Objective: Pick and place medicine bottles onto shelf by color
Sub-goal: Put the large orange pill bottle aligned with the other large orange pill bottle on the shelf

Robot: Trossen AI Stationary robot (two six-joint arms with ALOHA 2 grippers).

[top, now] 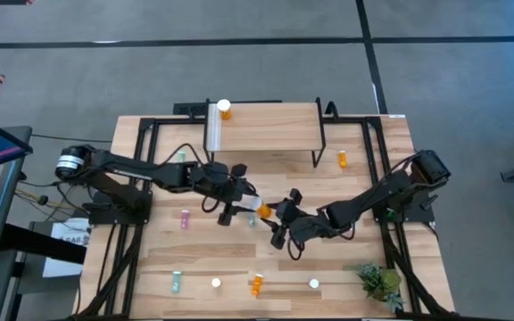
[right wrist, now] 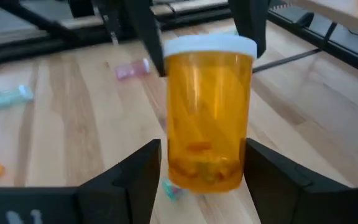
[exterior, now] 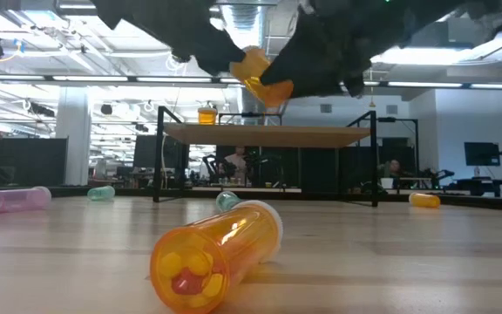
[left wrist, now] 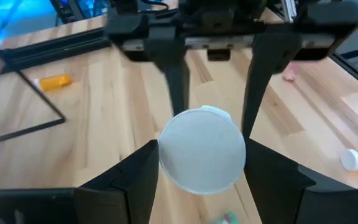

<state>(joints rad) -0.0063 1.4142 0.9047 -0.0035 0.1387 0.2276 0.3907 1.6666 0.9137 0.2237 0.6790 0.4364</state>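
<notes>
A light wooden tabletop [top: 266, 169] fills an open-plan room where people sit at distant desks. Above mid-table, the left gripper [top: 242, 203] and right gripper [top: 281, 217] reach toward each other, tips meeting. A wide orange bottle [right wrist: 207, 112] sits between both sets of jaws: the left's fingers [left wrist: 180, 81] pinch its white-lidded end, while the right's flank its base, contact unclear. The shelf [top: 266, 125] stands beyond the pair, well apart.
</notes>
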